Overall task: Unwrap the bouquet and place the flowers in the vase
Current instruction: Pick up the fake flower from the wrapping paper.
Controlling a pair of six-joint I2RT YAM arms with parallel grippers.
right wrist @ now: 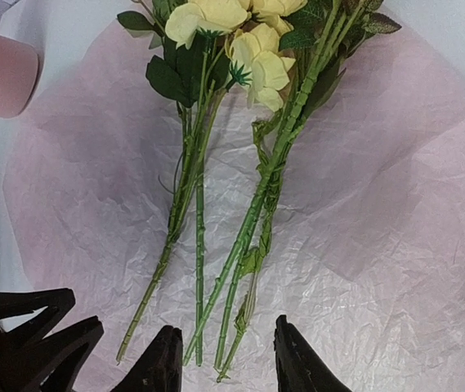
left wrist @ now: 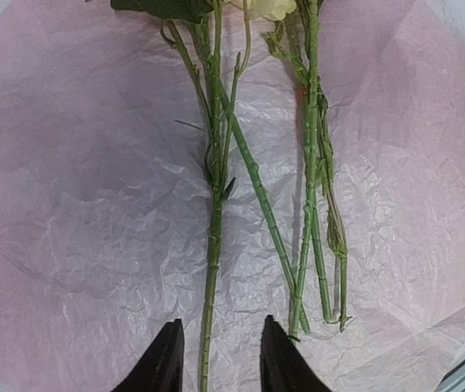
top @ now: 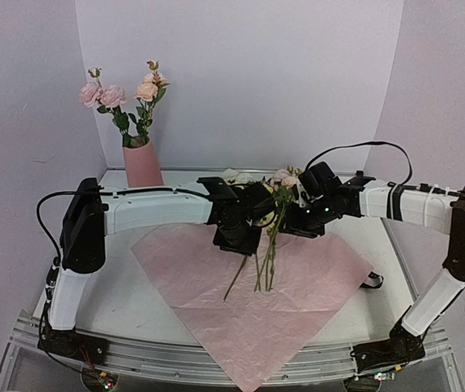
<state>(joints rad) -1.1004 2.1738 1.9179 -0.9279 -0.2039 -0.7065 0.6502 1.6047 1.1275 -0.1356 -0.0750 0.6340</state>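
Unwrapping done; vase (top: 143, 166) part filled.
Paper (top: 314, 278) lay flat; pink blooms (top: 101, 94) stood in the vase; remaining flowers (right wrist: 266, 69) lay on the paper; left gripper (left wrist: 218, 359) and right gripper (right wrist: 225, 359) gaped astride them, unclamped.

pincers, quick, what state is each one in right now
Left pincer: open, one green stem lies in its gap, not clamped.
Right pincer: open, flower stems end in its gap, nothing gripped.
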